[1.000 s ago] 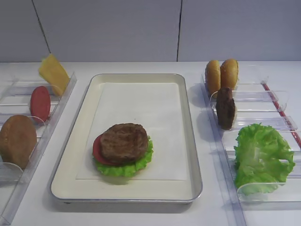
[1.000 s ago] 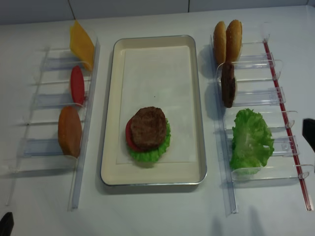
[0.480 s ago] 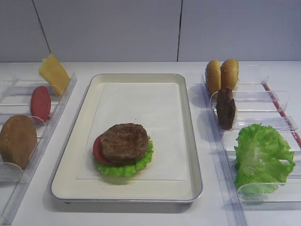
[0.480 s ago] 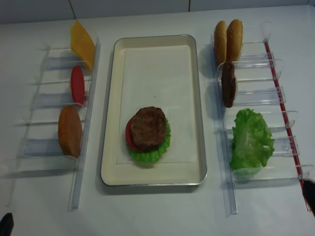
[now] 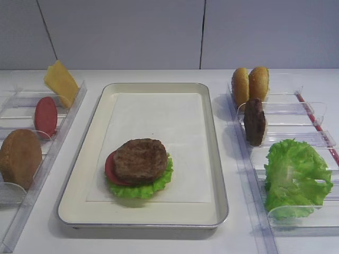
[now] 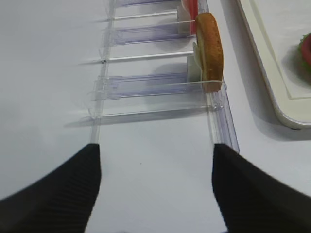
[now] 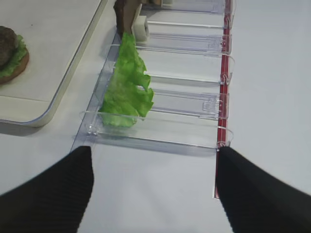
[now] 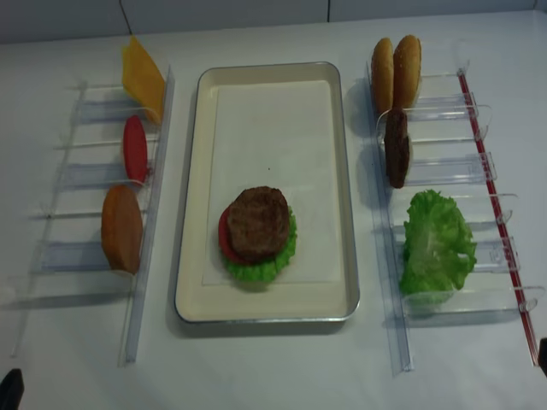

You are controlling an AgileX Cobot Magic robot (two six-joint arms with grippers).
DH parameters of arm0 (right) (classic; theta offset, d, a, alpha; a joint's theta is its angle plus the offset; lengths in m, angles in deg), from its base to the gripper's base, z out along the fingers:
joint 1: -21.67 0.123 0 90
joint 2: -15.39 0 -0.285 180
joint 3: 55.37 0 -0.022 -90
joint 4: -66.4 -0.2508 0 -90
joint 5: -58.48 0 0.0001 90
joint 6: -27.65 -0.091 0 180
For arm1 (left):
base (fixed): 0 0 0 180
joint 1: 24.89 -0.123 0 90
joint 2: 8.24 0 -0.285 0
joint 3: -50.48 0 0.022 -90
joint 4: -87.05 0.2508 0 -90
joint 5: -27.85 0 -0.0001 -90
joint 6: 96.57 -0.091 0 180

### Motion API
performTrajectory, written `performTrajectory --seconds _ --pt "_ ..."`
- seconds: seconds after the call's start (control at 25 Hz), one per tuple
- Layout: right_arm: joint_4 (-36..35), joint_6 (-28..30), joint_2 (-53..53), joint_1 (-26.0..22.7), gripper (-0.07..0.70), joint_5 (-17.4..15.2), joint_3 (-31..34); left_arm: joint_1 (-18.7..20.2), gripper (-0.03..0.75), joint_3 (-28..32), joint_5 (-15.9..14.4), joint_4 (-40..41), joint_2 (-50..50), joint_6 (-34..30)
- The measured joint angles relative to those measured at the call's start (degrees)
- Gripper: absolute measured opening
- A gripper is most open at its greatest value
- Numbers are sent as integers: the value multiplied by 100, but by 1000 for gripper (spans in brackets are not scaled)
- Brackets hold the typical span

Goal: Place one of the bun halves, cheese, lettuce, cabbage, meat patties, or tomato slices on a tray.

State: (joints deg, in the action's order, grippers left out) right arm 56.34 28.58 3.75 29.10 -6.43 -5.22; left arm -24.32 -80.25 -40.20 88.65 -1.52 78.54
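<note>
On the cream tray (image 5: 206,159) lies a stack (image 5: 139,168) of lettuce, a tomato slice and a meat patty (image 8: 256,224) on top. The left rack holds cheese (image 5: 60,82), a tomato slice (image 5: 45,115) and a bun half (image 5: 20,157). The right rack holds two bun halves (image 5: 250,84), a patty (image 5: 255,121) and a lettuce leaf (image 5: 294,177). My right gripper (image 7: 153,151) hangs open and empty over bare table just short of the lettuce (image 7: 125,87). My left gripper (image 6: 155,146) is open and empty too, in front of the bun half (image 6: 210,51).
Clear plastic slotted racks (image 8: 461,179) flank the tray on both sides, the right one with a red strip (image 7: 224,73) along its outer edge. A tray corner (image 7: 48,114) lies left of the right gripper. A grey wall stands behind the table.
The right gripper has drawn back toward the near edge of the table, away from the lettuce rack, and has almost left the overhead view. Nothing else moved.
</note>
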Motion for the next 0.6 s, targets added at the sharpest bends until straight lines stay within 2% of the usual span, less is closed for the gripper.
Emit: performTrajectory --seconds 0.6 --pt "12 0 10 0 538 0 0 0 459 0 0 0 0 0"
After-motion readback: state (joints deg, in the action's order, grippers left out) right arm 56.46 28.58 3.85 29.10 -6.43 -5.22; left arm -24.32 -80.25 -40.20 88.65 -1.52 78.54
